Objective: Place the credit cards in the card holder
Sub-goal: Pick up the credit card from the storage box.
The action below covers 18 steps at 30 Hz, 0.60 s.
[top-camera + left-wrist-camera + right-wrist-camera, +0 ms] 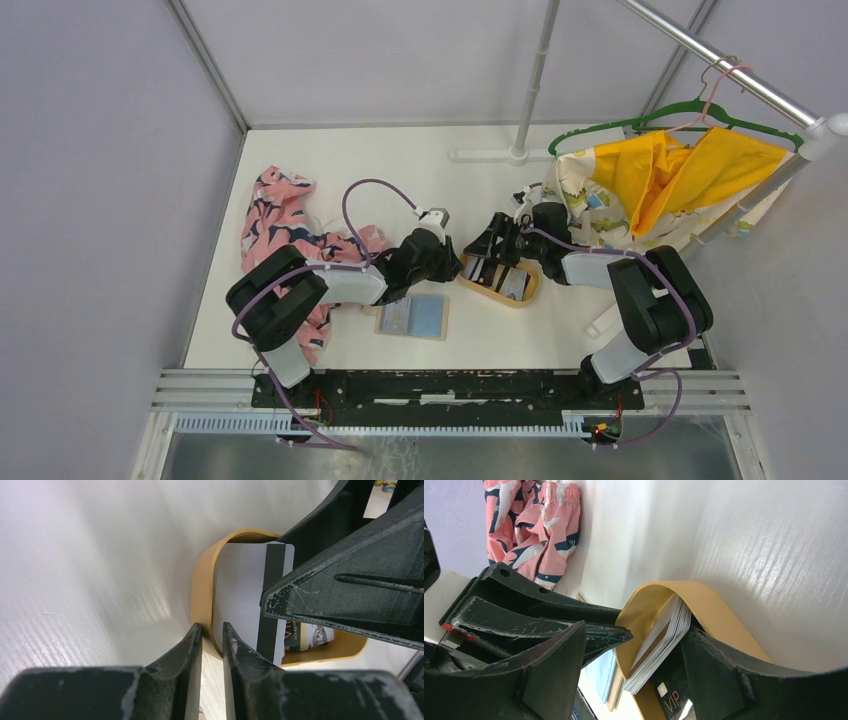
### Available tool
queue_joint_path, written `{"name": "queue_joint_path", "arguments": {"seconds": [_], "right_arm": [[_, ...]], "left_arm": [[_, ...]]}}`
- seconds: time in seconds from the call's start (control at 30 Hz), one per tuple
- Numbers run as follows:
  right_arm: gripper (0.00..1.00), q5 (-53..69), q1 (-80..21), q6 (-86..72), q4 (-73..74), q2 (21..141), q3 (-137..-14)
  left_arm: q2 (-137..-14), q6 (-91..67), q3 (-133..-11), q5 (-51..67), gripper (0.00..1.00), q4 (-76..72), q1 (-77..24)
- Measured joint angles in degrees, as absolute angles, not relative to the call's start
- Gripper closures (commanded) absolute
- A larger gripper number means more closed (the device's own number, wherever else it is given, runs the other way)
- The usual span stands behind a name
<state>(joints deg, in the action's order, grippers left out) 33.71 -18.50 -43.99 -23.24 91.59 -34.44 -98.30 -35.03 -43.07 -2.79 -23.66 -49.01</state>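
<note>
Right pincer [636,630], spread wide inside the tray [724,615], props the credit cards [664,640] upright. Left pincer [212,630] narrows on one edge, grip unclear. The card holder [412,317] waits open beside the tray.

White table [100,555] smooth with a soft streaked sheen, tan tray [202,580] smooth and matt, credit cards [240,590] of smooth thin plastic, left gripper [212,632] of scuffed matt black plastic, soft pink printed cloth [539,525], shiny metal rail [720,60]

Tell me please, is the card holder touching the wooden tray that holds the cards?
Apart. The top external view shows a narrow strip of bare white table between the card holder and the tray.
</note>
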Motion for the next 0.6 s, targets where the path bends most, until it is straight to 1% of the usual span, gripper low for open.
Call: {"name": "queue_joint_path", "arguments": {"seconds": [0.1,0.47,0.6], "right_arm": [[0.24,34.3,-18.22,-43.66,-23.27,91.59,-34.44],[0.26,36.18,-17.04,-43.62,-23.9,91.59,-33.82],[0.31,36.58,-16.58,-43.62,-23.97,91.39,-33.5]], "left_arm": [[-98.19,-35.4,-43.72,-5.5,0.98,-22.33,-50.06],[-98.02,-38.02,-45.5,-12.84,0.98,-18.35,-52.31],[-97.69,-39.35,-45.5,-15.05,0.98,-17.63,-52.8]]}}
